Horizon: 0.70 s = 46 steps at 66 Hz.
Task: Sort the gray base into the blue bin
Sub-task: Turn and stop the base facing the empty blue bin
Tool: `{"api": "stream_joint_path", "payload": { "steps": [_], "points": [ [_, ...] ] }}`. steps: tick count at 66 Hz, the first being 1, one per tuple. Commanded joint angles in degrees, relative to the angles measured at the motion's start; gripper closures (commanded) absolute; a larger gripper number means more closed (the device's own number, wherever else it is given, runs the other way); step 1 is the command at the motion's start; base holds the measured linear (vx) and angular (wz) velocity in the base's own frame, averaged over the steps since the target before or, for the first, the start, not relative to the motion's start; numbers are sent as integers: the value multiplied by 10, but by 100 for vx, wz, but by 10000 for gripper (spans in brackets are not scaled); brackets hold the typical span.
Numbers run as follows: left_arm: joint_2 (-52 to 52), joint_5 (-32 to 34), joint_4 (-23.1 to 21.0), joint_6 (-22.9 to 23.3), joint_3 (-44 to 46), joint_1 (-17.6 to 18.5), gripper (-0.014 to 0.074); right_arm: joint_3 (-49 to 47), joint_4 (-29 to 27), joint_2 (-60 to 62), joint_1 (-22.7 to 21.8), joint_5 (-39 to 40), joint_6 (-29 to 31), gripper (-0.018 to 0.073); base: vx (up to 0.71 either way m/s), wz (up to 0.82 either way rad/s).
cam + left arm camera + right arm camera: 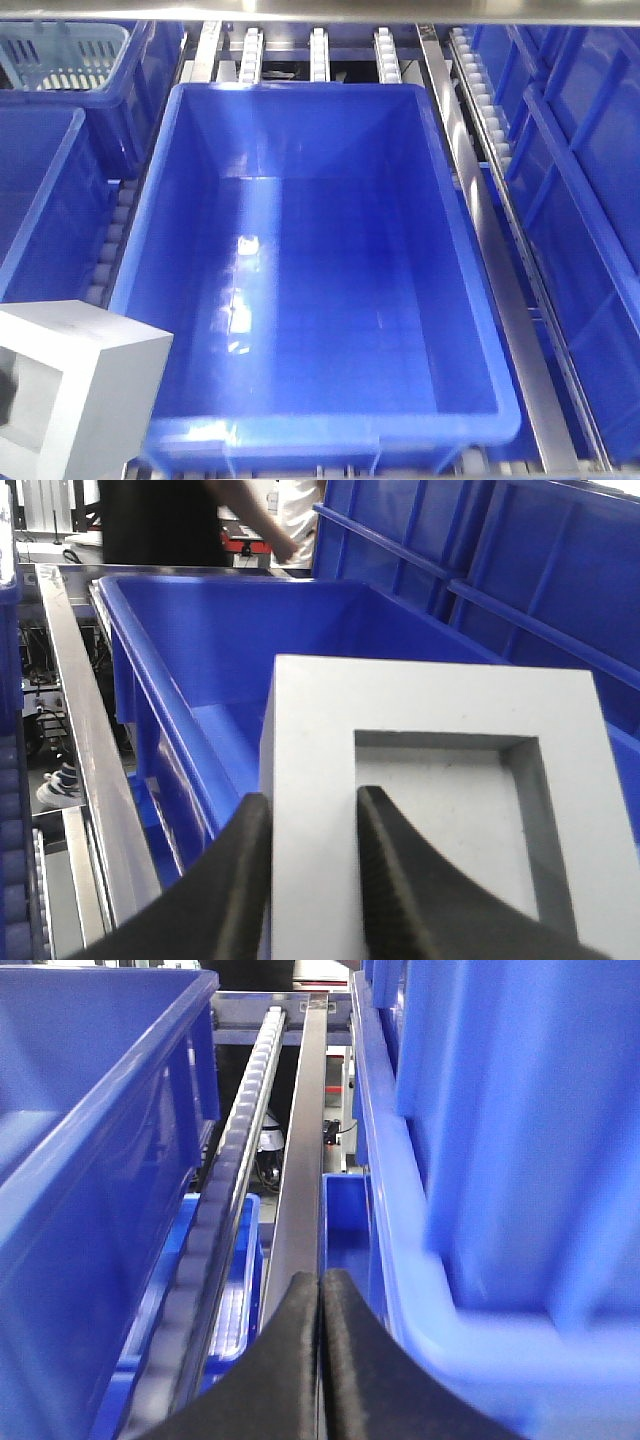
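The gray base (70,385) hangs at the lower left of the front view, just outside the near-left corner of the blue bin (470,260). In the left wrist view the gray base (440,730) fills the foreground with its square recess facing the camera. My left gripper (312,815) is shut on the base's left wall, one finger outside it and one inside the recess. The blue bin (140,630) lies beyond it, with nothing inside. My right gripper (322,1285) is shut with nothing between its fingers, above a metal rail (300,1160) between bins.
More blue bins (590,200) stand on the right and left (40,190). A lattice-sided basket (65,55) sits at the back left. Roller tracks (480,110) and metal rails (510,300) run beside the bin. A person (160,520) stands behind the far end.
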State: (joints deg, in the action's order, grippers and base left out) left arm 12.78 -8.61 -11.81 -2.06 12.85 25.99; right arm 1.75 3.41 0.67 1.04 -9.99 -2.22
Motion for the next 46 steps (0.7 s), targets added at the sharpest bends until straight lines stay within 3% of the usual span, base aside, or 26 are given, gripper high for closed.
{"api": "stream_joint_path", "payload": {
  "steps": [1, 46],
  "points": [
    [5, 65, -4, 3, 19, 5, 602, 8, 4, 7, -3, 43, 3, 568, 12, -1],
    [5, 65, -4, 3, 19, 5, 602, 8, 4, 7, -3, 43, 3, 568, 7, -2]
  ]
}}
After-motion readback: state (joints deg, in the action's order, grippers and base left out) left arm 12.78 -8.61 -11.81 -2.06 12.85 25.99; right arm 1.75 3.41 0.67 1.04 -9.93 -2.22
